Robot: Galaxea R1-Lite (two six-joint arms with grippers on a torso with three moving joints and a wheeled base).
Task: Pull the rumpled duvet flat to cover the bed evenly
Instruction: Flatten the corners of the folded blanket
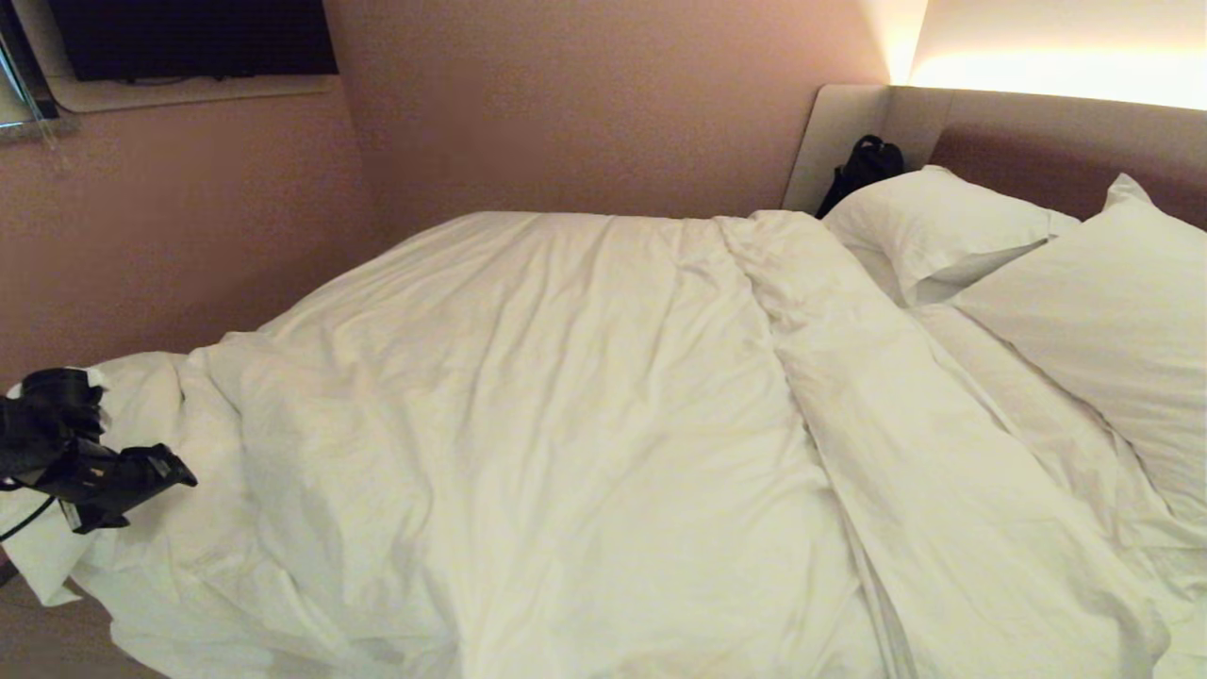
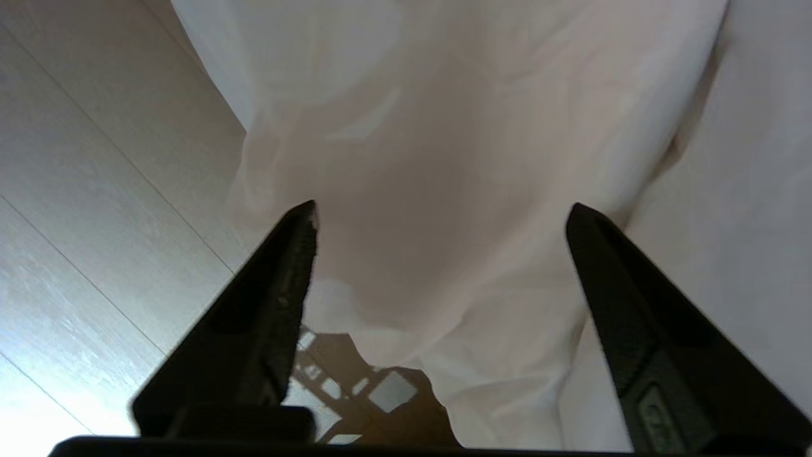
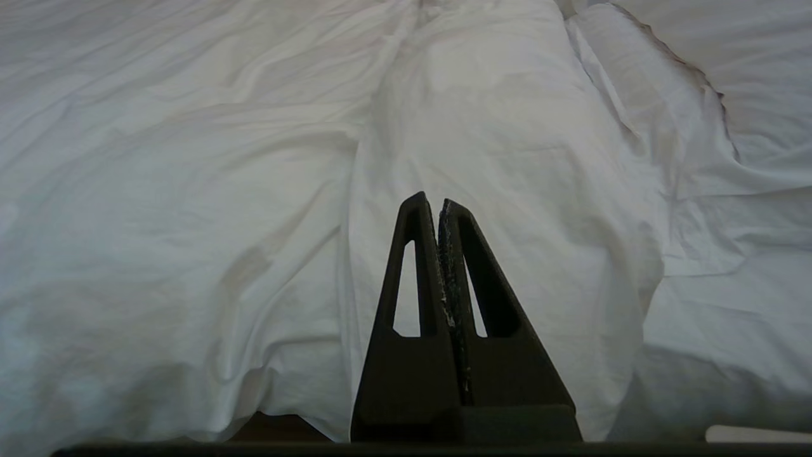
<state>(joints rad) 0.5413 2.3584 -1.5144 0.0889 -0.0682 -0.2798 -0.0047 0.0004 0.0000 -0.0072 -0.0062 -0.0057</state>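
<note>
The white duvet [image 1: 528,405] lies spread over most of the bed [image 1: 1056,141], creased, with a thicker folded band running across it just short of the pillows. Its left corner is bunched and hangs over the bed's edge. My left gripper [image 1: 94,481] is at that corner. In the left wrist view the left gripper [image 2: 441,206] stands wide open, with the hanging duvet [image 2: 444,127] just beyond its fingers and nothing between them. In the right wrist view my right gripper [image 3: 430,200] is shut and empty, held low by the near edge over the duvet [image 3: 190,190].
Two plump white pillows [image 1: 934,226] [image 1: 1113,311] lean at the headboard on the right. A black bag [image 1: 863,170] sits in the far corner by the headboard. A pink wall runs along the bed's far side, with a dark screen [image 1: 189,38] above. Pale floor [image 2: 95,190] lies below the left corner.
</note>
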